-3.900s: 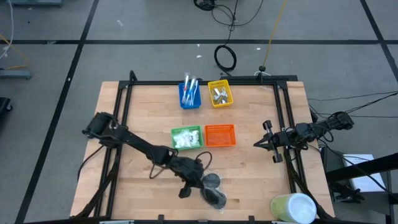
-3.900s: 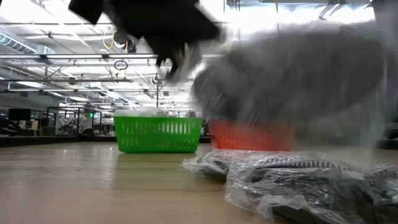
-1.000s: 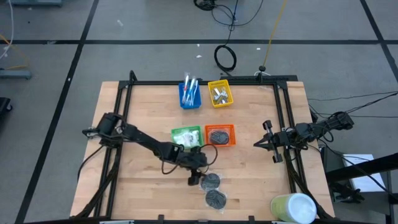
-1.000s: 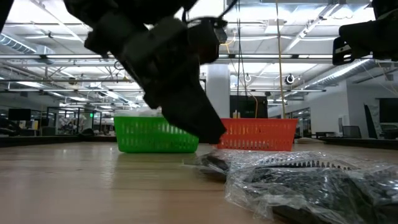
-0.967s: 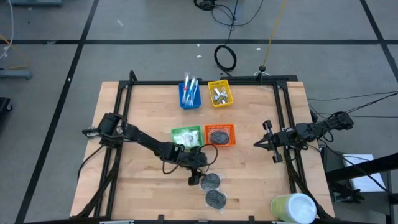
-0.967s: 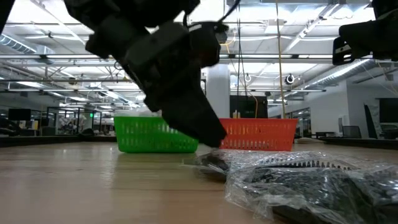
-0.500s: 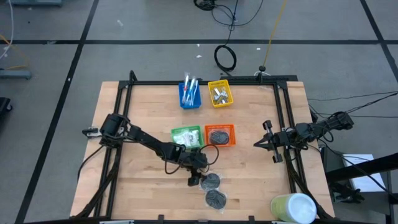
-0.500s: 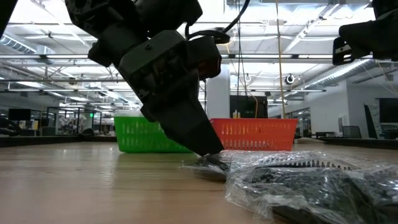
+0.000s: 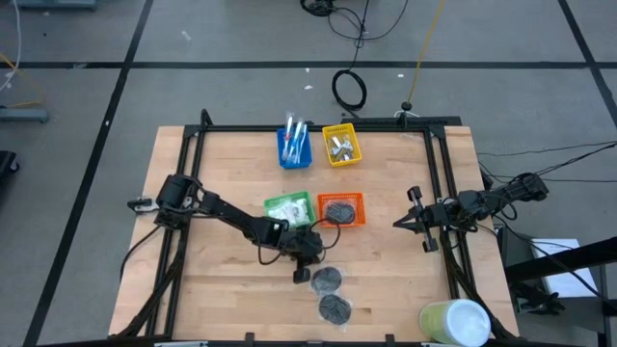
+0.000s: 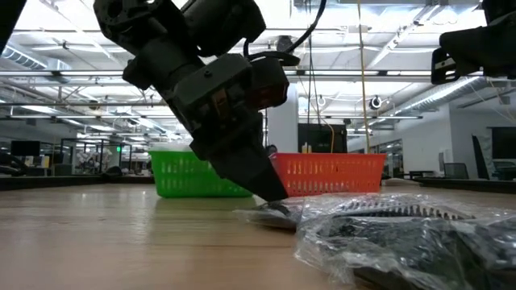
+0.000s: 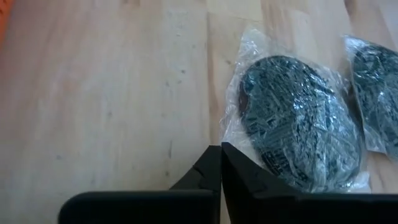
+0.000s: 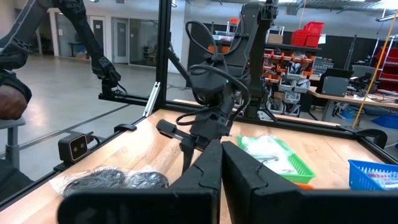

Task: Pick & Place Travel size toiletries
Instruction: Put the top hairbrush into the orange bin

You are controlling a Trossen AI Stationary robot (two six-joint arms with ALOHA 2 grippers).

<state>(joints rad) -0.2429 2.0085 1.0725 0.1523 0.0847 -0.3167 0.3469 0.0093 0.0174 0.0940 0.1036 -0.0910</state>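
Two black round discs in clear wrappers lie flat on the wooden table: one just beside my left gripper, the other nearer the front edge. A third disc lies in the orange bin. My left gripper slants down with its fingers shut at the nearer wrapper's edge. My right gripper waits shut, high over the table's right side, with nothing in it. My left gripper's shut fingertips meet the clear wrapper's edge on the side of the disc toward the table's left. The fingers slant down from the far left. The tips cover the pinch itself. Disc and wrapper lie flat on the table.
The green bin and the orange bin stand just behind the left gripper. The blue bin and the yellow bin hold small items at the far edge. A large pale cylinder lies at the front right corner.
My left gripper has sunk a little toward the table and edged toward the nearer bagged disc. Its fingers have come together at the wrapper's edge. Both discs on the table lie where they were.
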